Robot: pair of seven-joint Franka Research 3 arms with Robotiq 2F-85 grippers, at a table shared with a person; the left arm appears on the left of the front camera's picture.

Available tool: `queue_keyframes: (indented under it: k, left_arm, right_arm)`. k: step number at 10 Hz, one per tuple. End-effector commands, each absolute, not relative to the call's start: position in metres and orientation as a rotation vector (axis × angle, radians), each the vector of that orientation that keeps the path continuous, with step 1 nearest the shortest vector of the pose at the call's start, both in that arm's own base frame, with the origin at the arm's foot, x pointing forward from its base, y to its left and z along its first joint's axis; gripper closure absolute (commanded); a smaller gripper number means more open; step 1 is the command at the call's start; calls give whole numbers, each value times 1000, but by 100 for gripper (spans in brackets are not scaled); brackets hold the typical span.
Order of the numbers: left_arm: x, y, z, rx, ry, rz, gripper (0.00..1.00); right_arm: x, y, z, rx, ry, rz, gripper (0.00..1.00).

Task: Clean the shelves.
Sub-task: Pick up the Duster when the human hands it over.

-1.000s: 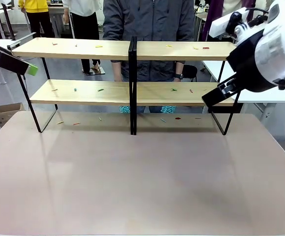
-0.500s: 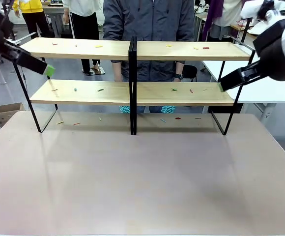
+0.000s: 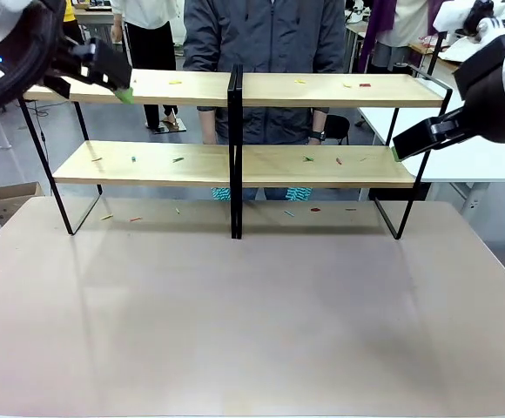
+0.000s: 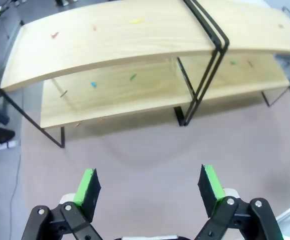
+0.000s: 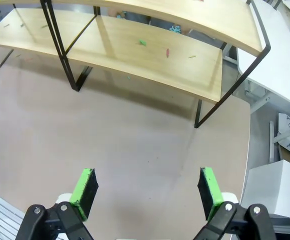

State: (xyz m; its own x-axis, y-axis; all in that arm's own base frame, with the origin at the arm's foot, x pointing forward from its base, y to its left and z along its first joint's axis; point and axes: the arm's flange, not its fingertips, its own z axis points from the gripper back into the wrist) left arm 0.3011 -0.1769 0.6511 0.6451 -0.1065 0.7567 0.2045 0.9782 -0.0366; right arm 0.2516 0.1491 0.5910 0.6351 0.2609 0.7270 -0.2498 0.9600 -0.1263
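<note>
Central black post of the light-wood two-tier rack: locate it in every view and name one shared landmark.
Front view: central black post stands upright at picture centre.
Left wrist view: the post is upper right, slanting down-left.
Right wrist view: the post is upper left, slanting down-right.
Shared landmark: the lower light-wood board it crosses.

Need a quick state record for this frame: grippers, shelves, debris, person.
left gripper: open, empty, raised on the robot's side of the shelves, toward their left end
right gripper: open, empty, raised toward their right end
shelves: two-tier, upright at the far side of the table
scraps: small coloured bits on both boards and on the table under the rack
person: standing behind the shelves, centre
status: scraps not yet removed
</note>
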Motion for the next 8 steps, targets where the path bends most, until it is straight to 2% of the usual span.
queue_keyframes:
  k: [1,4,8]
  left_arm:
    - [299,-176,652,-97,-881,-125,0]
    - [286,-172,655,-105,-987,-203,0]
    - [276,-171,651,-47,-1051,-361,0]
  right_arm:
    - [257,152,584,14,-840,282,0]
    - [263,152,582,29,-838,294,0]
    - [267,152,582,31,-829,290,0]
